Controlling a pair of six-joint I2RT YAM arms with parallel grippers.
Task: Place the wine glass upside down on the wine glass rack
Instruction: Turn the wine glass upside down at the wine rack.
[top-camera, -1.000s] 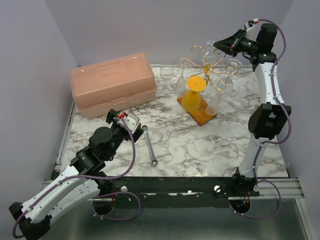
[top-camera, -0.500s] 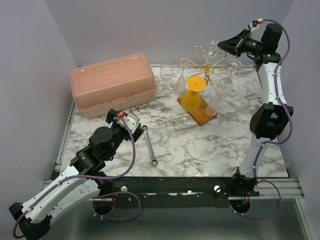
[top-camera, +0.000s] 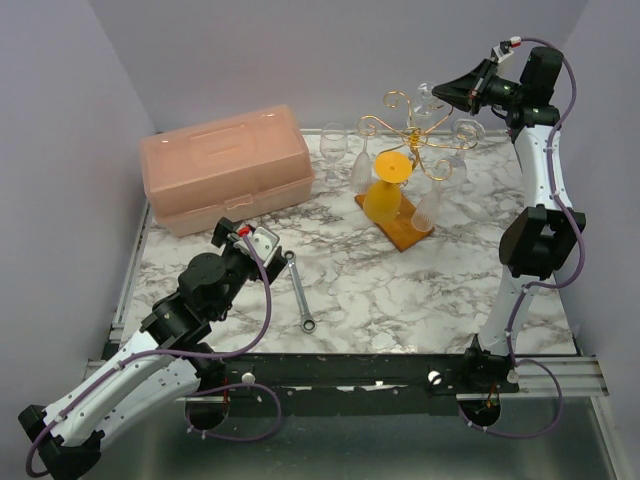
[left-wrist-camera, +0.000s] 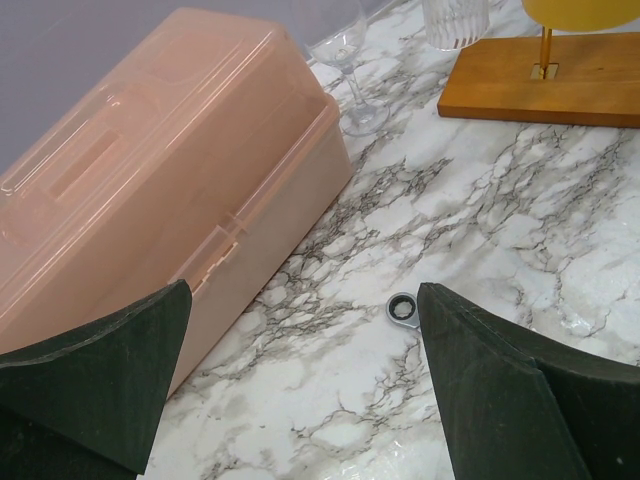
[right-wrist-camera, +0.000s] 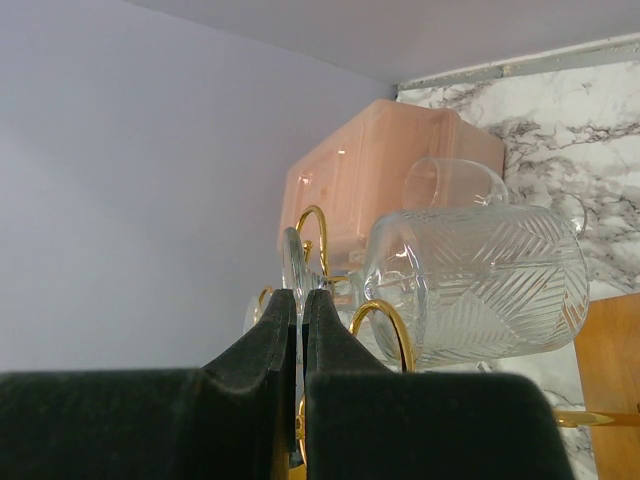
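High at the back right, my right gripper (top-camera: 447, 93) is shut on the flat foot of a clear cut-pattern wine glass (top-camera: 428, 98). The right wrist view shows the fingertips (right-wrist-camera: 300, 292) pinching the foot edge-on, with the wine glass bowl (right-wrist-camera: 480, 285) lying sideways among the gold scrolls. The wine glass rack (top-camera: 410, 128) is gold wire on an orange-brown base (top-camera: 403, 235), and its curled arm (right-wrist-camera: 381, 303) arches just beside the fingers. Well above the table at the front left, my left gripper (top-camera: 245, 240) hangs open over the marble; its jaws (left-wrist-camera: 303, 300) hold nothing.
A pink plastic toolbox (top-camera: 225, 168) stands at the back left. A wrench (top-camera: 299, 290) lies on the marble near my left gripper. A yellow glass (top-camera: 384, 192) and clear glasses (top-camera: 428, 205) hang inverted on the rack. A clear glass (top-camera: 333, 142) stands upright behind.
My right gripper has lifted and shifted a little to the right with the glass, then held still. The left arm has not moved.
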